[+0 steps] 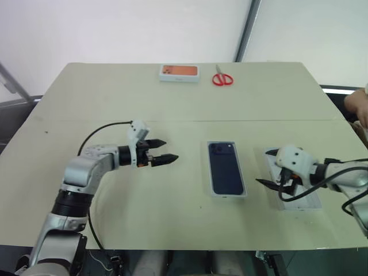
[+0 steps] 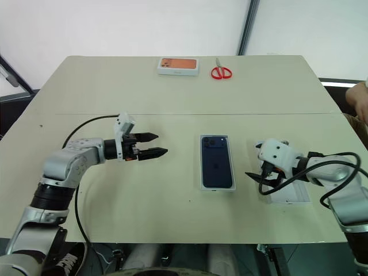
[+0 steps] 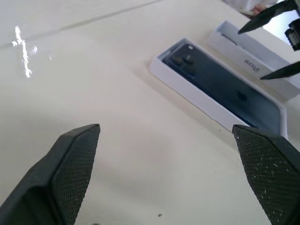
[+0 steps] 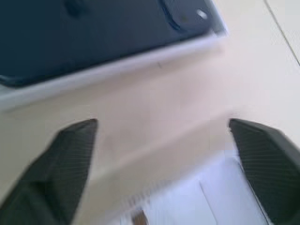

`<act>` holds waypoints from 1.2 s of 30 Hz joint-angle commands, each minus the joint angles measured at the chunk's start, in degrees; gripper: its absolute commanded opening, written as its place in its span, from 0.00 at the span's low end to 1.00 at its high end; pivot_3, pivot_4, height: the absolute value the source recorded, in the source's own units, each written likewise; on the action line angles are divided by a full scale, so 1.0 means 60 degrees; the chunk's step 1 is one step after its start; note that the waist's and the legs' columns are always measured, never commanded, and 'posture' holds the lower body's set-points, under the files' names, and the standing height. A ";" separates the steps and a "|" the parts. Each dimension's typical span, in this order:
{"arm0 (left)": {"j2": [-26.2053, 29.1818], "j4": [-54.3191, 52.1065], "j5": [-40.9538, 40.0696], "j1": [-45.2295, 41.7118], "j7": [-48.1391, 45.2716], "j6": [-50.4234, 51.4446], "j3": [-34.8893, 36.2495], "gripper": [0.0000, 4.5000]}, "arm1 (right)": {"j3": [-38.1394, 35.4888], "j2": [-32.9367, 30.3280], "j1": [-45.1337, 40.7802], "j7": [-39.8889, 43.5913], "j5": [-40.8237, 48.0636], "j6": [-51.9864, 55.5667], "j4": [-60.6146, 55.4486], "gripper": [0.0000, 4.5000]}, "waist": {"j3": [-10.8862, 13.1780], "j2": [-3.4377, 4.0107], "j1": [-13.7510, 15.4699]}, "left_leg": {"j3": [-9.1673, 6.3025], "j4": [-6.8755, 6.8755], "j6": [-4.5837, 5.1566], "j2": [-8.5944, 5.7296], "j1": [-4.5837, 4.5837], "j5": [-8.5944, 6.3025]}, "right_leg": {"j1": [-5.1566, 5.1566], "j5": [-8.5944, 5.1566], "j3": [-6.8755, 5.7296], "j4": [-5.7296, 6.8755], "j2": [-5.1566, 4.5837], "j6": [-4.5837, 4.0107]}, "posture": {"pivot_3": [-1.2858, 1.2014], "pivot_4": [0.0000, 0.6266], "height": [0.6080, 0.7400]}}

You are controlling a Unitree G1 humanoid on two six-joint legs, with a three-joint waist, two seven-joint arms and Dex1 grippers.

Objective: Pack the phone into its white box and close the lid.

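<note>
The dark navy phone (image 1: 225,169) lies back up inside the white box (image 1: 229,195) at the middle of the table, its camera cluster at the far end. The lid (image 1: 302,201) rests flat on the table just right of the box, its side marked with lettering in the left wrist view. My right gripper (image 1: 269,188) hovers open over the lid's left part, pointing toward the box, and holds nothing. My left gripper (image 1: 171,149) stands open and empty well to the left of the box, pointing at it. The right wrist view shows the phone (image 4: 93,28) in its box beyond the spread fingers.
An orange-topped small box (image 1: 179,72) and red scissors (image 1: 222,78) lie at the table's far edge. A person's hand (image 1: 359,106) shows at the right border. A black cable (image 1: 100,129) loops from my left arm over the table.
</note>
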 commanded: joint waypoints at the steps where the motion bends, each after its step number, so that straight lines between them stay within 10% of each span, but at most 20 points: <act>1: 0.0304 -0.0203 -0.0490 0.0097 -0.1080 -0.0776 0.0486 0.99 | -0.0511 -0.0051 -0.0083 -0.0397 0.0882 0.2874 -0.1009 1.00 | 0.0000 0.0000 -0.0007 | 0.0001 -0.0002 0.0000 0.0000 -0.0001 0.0000 | -0.0002 0.0000 0.0000 -0.0001 -0.0002 0.0000 | 0.52 0.24 1.00; 15: 0.0768 -0.0010 -0.0379 0.1006 -0.3542 -0.4000 0.0492 0.99 | -0.0318 0.0803 -0.2258 -0.3019 0.1841 1.0964 -0.2779 1.00 | 0.0008 0.0011 0.0002 | 0.0017 -0.0018 -0.0001 0.0005 -0.0062 0.0002 | -0.0077 0.0004 0.0021 -0.0007 -0.0015 -0.0013 | 0.52 0.24 1.00; 36: 0.0499 0.0218 -0.0032 0.1158 -0.3803 -0.5059 0.0146 0.99 | -0.1981 0.1830 -0.2051 -0.8884 0.7514 1.1121 -0.1903 1.00 | 0.0010 0.0015 -0.0033 | 0.0021 -0.0018 0.0002 0.0012 -0.0064 0.0005 | -0.0090 0.0007 0.0024 0.0014 -0.0002 -0.0008 | 0.52 0.24 1.00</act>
